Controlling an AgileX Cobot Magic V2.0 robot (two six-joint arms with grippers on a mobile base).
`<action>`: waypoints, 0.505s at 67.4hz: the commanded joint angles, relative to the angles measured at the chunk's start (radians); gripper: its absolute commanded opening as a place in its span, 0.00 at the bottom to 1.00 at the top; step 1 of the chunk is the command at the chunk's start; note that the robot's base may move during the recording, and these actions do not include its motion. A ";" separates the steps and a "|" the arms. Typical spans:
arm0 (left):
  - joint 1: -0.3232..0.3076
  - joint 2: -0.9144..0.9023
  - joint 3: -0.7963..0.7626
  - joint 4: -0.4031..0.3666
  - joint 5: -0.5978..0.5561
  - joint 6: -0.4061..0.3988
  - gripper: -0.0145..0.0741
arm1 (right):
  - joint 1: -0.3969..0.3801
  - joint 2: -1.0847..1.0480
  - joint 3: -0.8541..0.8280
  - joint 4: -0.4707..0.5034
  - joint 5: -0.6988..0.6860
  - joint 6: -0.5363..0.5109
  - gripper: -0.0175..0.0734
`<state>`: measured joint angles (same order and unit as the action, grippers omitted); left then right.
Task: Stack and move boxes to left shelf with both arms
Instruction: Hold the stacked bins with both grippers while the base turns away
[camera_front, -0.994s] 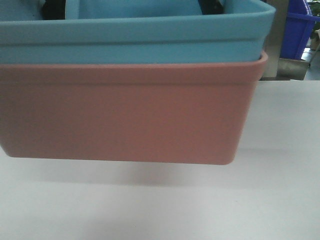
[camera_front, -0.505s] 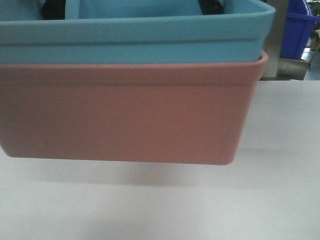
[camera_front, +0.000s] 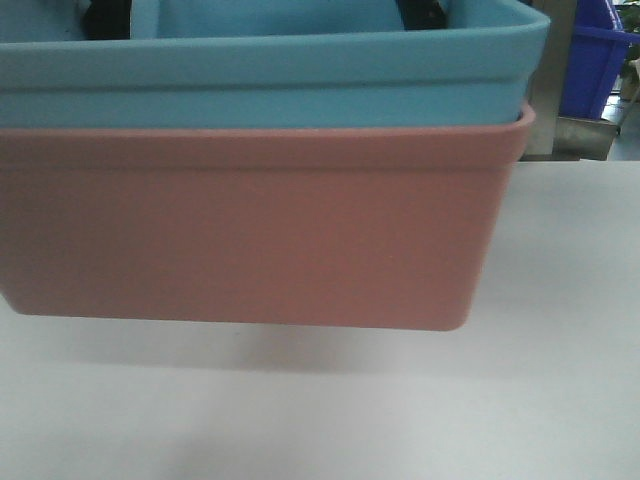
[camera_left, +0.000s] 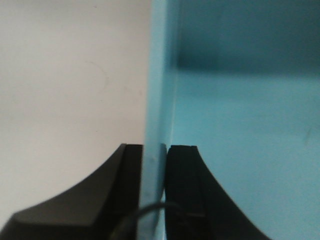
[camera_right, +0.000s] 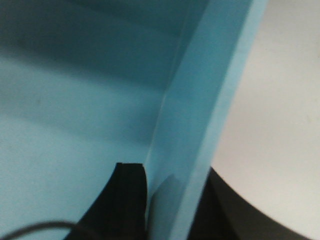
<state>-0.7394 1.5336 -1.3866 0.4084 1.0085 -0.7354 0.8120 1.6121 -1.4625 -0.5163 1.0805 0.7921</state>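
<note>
No visible shift of boxes (camera_front: 260, 230)

Light sky-blue rectangular plastic bin (camera_front: 270, 75) sits nested in salmon-pink rectangular plastic bin (camera_front: 250, 230). In the front view the pair spans 9 to 1 o'clock, with white tabletop (camera_front: 560, 350) below and at 4 o'clock. Dark royal-blue plastic bin (camera_front: 590, 65) is behind at 2 o'clock. Left gripper (camera_left: 154, 192) clamps the nested bin's 9 o'clock wall and right gripper (camera_right: 170, 197) its 3 o'clock wall, one finger inside, one outside.

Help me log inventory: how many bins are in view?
3. The light blue bin sits nested in the pink bin, filling the front view; a dark blue bin stands behind at upper right. Others may be hidden behind them.
</note>
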 joint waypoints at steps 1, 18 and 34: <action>-0.048 -0.043 -0.044 -0.111 -0.229 -0.021 0.15 | 0.026 -0.034 -0.045 0.043 -0.253 0.047 0.25; -0.048 -0.043 -0.044 -0.111 -0.229 -0.021 0.15 | 0.025 -0.034 -0.045 0.043 -0.254 0.047 0.25; -0.048 -0.043 -0.044 -0.111 -0.229 -0.021 0.15 | 0.025 -0.034 -0.045 0.043 -0.254 0.047 0.25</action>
<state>-0.7394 1.5360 -1.3866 0.4084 1.0085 -0.7354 0.8120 1.6143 -1.4625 -0.5163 1.0805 0.7921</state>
